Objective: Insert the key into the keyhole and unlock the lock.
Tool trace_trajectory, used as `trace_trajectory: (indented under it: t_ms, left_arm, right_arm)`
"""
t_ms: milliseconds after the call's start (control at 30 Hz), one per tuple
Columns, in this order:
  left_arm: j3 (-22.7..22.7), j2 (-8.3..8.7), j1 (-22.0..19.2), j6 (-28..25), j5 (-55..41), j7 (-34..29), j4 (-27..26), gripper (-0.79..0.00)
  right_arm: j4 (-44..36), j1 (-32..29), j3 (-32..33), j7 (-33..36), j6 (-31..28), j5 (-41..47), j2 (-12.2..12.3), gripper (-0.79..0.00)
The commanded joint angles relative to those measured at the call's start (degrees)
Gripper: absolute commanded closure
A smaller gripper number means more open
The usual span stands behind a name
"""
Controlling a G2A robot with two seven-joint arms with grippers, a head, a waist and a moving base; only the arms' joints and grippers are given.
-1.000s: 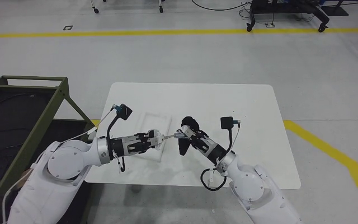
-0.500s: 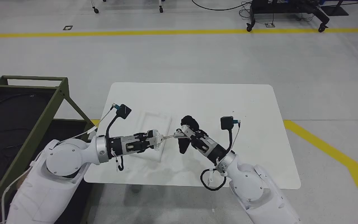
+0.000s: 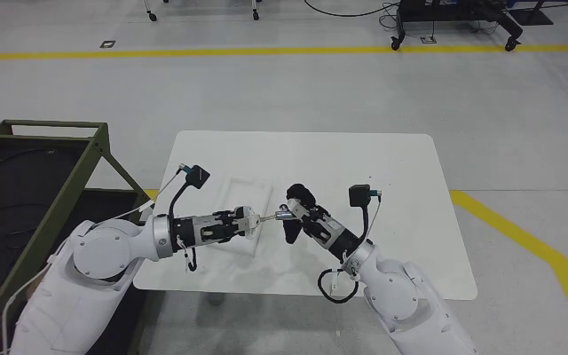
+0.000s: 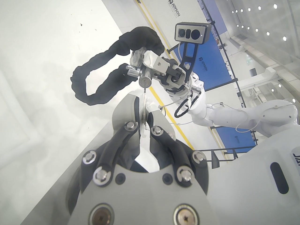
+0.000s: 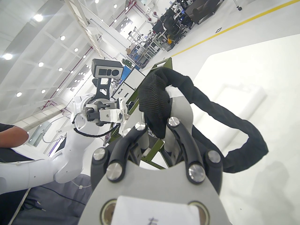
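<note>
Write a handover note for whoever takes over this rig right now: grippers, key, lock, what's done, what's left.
Left gripper: fingers shut on the key, blade pointing at the lock.
Right gripper: shut on the lock, held over the table.
Done: both things are in hand, and the key tip is lined up at the keyhole. How deep it sits cannot be told.
Left: push the key home, turn it, unlock.

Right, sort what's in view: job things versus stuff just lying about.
Job: thin metal key, pinched in the left gripper; black fabric-sleeved loop lock with silver cylinder, held by the right gripper.

Lying about: shallow white tray on the white table; green metal frame beside it.
</note>
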Motion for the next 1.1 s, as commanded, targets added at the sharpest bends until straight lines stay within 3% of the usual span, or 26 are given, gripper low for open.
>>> trace_trajectory:
  t_ms: [0, 1067]
  left_arm:
    - [0.15, -0.01, -0.09, 0.27, 0.12, -0.08, 0.05, 0.0]
    - [4.22, -0.79, -3.7, 1.09, 1.64, 0.46, 1.17, 0.0]
  right_arm:
    - [0.0, -0.09, 0.05, -0.04, -0.63, -0.4, -0.05, 0.0]
    - [-0.09, -1.27, 1.82, 2.43, -2.73, -1.5, -0.85, 0.0]
